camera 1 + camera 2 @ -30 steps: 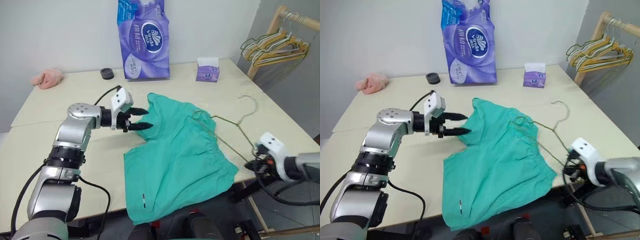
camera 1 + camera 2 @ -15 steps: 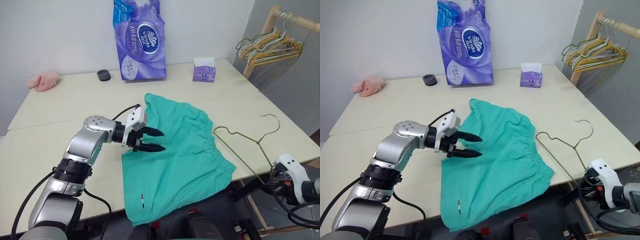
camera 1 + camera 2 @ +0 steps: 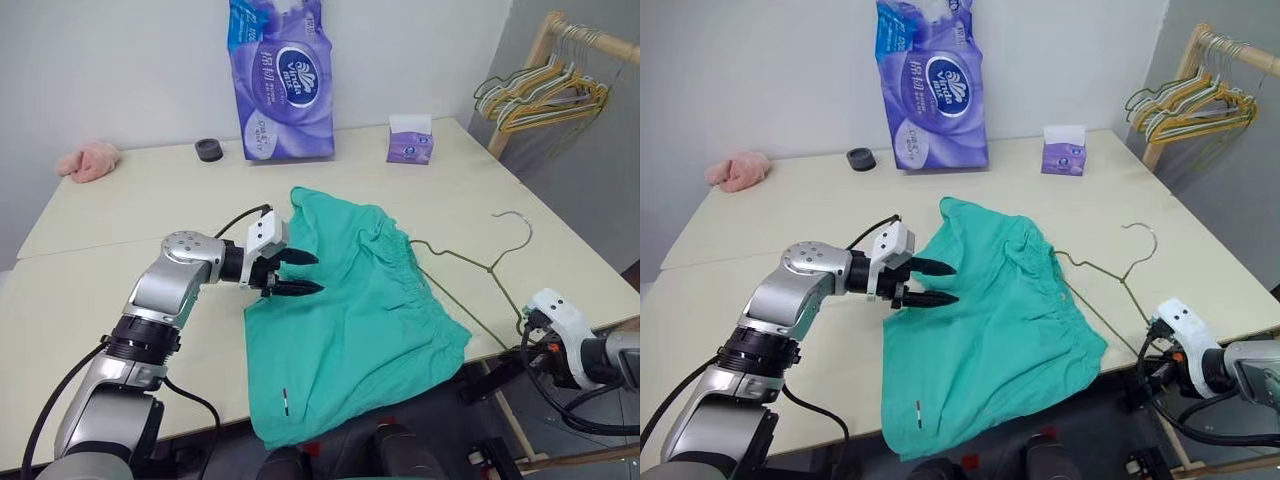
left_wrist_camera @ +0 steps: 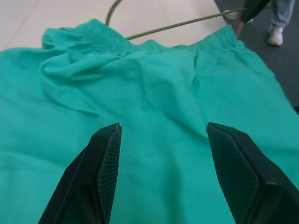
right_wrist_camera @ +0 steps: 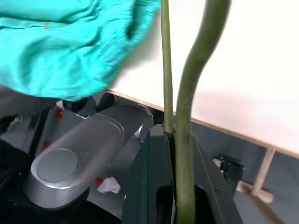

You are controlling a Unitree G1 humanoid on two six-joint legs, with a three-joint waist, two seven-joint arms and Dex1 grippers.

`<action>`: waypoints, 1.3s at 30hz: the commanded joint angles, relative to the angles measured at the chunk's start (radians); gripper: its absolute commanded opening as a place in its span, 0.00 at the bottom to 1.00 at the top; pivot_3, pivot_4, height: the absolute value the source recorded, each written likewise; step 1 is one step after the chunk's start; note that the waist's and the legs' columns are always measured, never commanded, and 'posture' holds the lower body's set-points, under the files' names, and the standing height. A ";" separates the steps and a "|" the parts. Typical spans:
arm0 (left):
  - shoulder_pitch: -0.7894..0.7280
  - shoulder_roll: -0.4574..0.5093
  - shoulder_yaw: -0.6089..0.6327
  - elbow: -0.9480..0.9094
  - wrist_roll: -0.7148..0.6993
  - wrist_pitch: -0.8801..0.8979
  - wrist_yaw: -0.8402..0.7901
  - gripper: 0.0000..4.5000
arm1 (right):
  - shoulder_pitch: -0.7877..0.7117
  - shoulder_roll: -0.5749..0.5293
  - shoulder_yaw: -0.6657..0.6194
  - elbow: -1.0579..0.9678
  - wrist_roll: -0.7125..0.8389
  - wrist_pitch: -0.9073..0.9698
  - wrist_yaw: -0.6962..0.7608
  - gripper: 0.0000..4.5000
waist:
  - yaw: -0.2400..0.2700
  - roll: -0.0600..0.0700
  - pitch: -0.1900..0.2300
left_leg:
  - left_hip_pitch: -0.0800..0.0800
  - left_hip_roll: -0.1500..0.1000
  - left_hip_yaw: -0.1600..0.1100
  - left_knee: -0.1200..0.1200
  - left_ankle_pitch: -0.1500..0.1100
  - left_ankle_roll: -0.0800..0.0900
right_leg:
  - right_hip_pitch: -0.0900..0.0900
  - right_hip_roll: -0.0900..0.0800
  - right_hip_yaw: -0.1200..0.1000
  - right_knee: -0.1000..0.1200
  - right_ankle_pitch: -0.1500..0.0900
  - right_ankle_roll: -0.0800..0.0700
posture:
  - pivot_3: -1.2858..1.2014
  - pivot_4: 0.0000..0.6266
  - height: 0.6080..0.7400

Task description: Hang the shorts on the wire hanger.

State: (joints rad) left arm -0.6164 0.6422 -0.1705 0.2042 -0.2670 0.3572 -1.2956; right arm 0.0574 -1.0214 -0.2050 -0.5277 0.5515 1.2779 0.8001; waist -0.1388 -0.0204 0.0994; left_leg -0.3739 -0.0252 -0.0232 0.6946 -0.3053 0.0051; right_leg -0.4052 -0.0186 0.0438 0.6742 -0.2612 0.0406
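Teal shorts (image 3: 350,320) lay spread on the bench (image 3: 120,210), lower edge overhanging. Left gripper (image 3: 296,272) hovered at their left edge, jaws apart, empty. Right gripper (image 5: 175,140) had jaws clamped on the wire hanger (image 3: 470,262) beside the waistband.

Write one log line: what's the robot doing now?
left pincer: open over shorts | right pincer: shut on wire hanger | shorts: flat on table, not hung

Head stereo pair looking down over table (image 3: 100,215), wrist cameras close, both seeing shorts (image 4: 154,93)
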 commanded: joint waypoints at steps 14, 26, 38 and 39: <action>-0.063 -0.011 0.016 0.045 0.024 -0.072 0.021 0.68 | -0.028 -0.073 0.112 0.039 -0.086 -0.151 -0.029 0.00 | 0.000 0.000 0.000 | 0.000 0.000 0.000 0.000 0.000 0.000 | 0.000 0.000 0.000 0.000 0.000 0.000 | 0.43 0.10 1.00; -0.076 -0.033 0.024 0.045 0.022 -0.070 0.032 0.68 | -0.297 -0.035 0.297 0.266 -0.040 -0.123 0.120 0.00 | -0.003 0.000 0.000 | 0.000 0.000 0.000 0.000 0.000 0.000 | 0.000 0.000 0.000 0.000 0.003 -0.004 | 0.43 0.10 1.00; -0.062 -0.023 0.043 0.017 0.013 -0.061 0.062 0.68 | -0.438 0.000 0.465 0.431 -0.107 -0.135 0.185 0.00 | 0.001 -0.001 -0.001 | 0.000 0.000 -0.001 0.000 0.000 0.000 | -0.001 -0.001 -0.001 0.000 0.003 -0.005 | 0.45 0.10 1.00; -0.062 -0.024 0.045 0.016 0.012 -0.061 0.065 0.68 | -0.451 0.012 0.463 0.442 -0.103 -0.127 0.183 0.00 | 0.001 -0.001 -0.001 | 0.000 0.000 -0.001 0.001 0.000 0.000 | -0.001 -0.001 -0.001 0.000 0.003 -0.005 | 0.45 0.10 1.00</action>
State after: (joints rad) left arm -0.6688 0.6089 -0.1582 0.2522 -0.2422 0.2992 -1.2413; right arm -0.3792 -1.0184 0.2494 -0.1086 0.4643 1.1455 0.9880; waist -0.1373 -0.0214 0.0987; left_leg -0.3740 -0.0253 -0.0243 0.6951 -0.3053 0.0051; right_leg -0.4058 -0.0199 0.0426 0.6747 -0.2578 0.0358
